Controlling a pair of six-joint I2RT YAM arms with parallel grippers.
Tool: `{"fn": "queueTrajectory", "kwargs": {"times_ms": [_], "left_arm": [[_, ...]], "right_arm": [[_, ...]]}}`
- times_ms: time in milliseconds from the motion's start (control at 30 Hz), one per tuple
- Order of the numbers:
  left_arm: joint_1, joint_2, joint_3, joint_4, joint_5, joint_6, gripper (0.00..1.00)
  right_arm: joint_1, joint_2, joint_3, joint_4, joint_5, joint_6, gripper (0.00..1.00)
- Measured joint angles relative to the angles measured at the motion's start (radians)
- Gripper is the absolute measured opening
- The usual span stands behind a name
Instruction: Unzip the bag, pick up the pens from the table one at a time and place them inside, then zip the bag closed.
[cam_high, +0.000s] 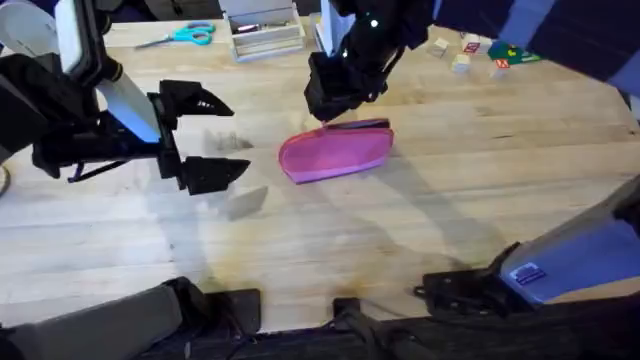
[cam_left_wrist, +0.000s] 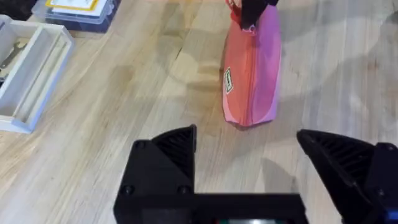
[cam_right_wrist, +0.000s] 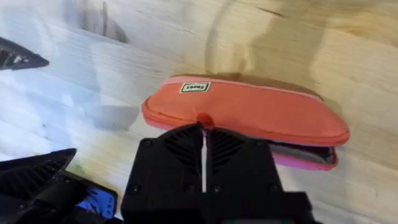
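Note:
The pink bag (cam_high: 335, 152) lies on the wooden table (cam_high: 450, 190) near the middle, zipper edge towards the far side. My right gripper (cam_high: 325, 110) comes down on that far edge and is shut on the zipper pull (cam_right_wrist: 202, 118). The right wrist view shows a dark gap (cam_right_wrist: 301, 152) in the bag (cam_right_wrist: 249, 115) along the zipper line. My left gripper (cam_high: 213, 135) hovers open to the left of the bag, holding nothing. In the left wrist view the bag (cam_left_wrist: 252, 74) lies just beyond my open left gripper (cam_left_wrist: 245, 134), with the right gripper (cam_left_wrist: 252, 14) at its far end. The pens are out of view.
Blue-handled scissors (cam_high: 185, 35) and a clear plastic box (cam_high: 265, 35) sit at the table's far edge. Small toy blocks (cam_high: 485, 52) lie at the far right. A white tray (cam_left_wrist: 25, 74) is near the left arm. Bare wood stretches in front of the bag.

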Motion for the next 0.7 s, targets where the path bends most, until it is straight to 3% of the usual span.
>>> {"fn": "queueTrajectory", "kwargs": {"times_ms": [600, 700], "left_arm": [[-0.005, 0.0, 0.0, -0.047, 0.004, 0.0, 0.993], [-0.061, 0.009, 0.0, -0.029, 0.005, 0.0, 0.993]], "right_arm": [[-0.017, 0.0, 0.0, 0.005, 0.024, -0.015, 0.034], [-0.018, 0.0, 0.0, 0.005, 0.024, -0.016, 0.034]]}}
